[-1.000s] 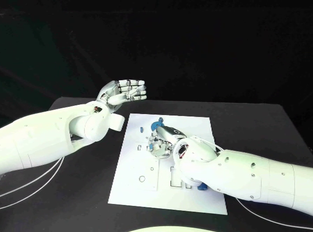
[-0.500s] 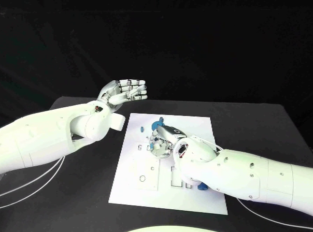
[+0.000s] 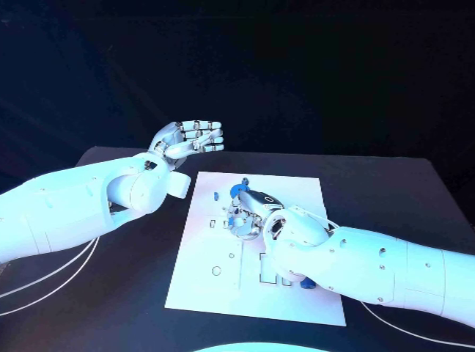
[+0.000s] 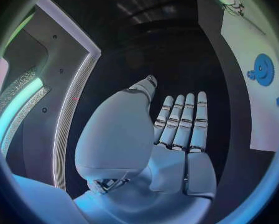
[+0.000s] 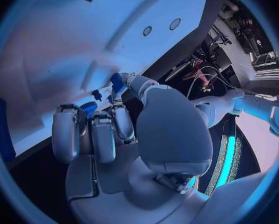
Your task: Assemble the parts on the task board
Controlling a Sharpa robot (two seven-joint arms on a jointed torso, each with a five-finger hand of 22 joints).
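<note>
**Fitting parts, board partly filled**

Working mid-board, the right hand (image 3: 245, 218) curls its fingers (image 5: 103, 137) apparently round a blue part (image 5: 89, 108). Beyond them a blue gear (image 3: 237, 190) sits on the task board (image 3: 211, 290). The left hand (image 3: 187, 138) hangs off-board, fingers nearly straight, holding nothing.

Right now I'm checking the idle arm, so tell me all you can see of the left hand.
The left hand is silver, metallic-looking and segmented, on a white arm. It is raised above the table's far left part, beside the board and apart from it. It holds nothing. In the left wrist view its fingers lie straight and side by side, with the thumb apart. In the head view the fingertips point to the right. Nothing touches it.
</note>
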